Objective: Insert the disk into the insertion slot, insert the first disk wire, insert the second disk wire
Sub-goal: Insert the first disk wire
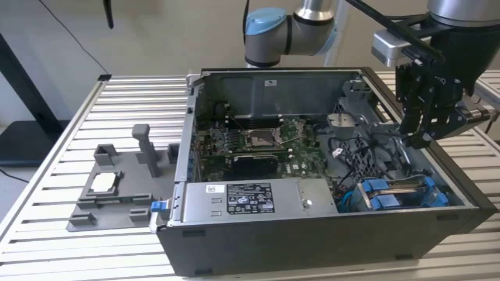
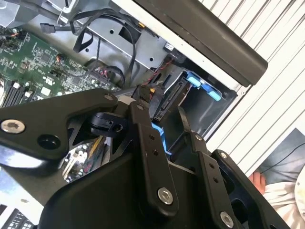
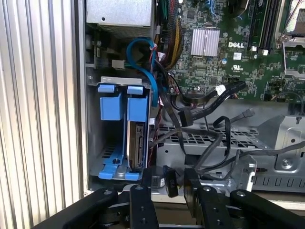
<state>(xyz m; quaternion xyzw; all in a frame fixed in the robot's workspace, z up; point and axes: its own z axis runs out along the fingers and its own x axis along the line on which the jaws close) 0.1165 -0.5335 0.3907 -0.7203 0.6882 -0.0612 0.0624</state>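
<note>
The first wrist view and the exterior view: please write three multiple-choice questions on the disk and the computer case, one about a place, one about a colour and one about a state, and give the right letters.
1. Where is the disk?
A) on a grey fixture
B) in the bay inside the computer case
C) on the bare table

2. What colour is its carrier frame?
A) red
B) blue
C) yellow

3. How is the computer case?
A) open
B) shut by a side panel
C) wrapped in foil

Answers:
1 B: the disk stands in the bay at the case's corner.
2 B: the frame's tabs are bright blue.
3 A: the motherboard lies in plain sight.
</note>
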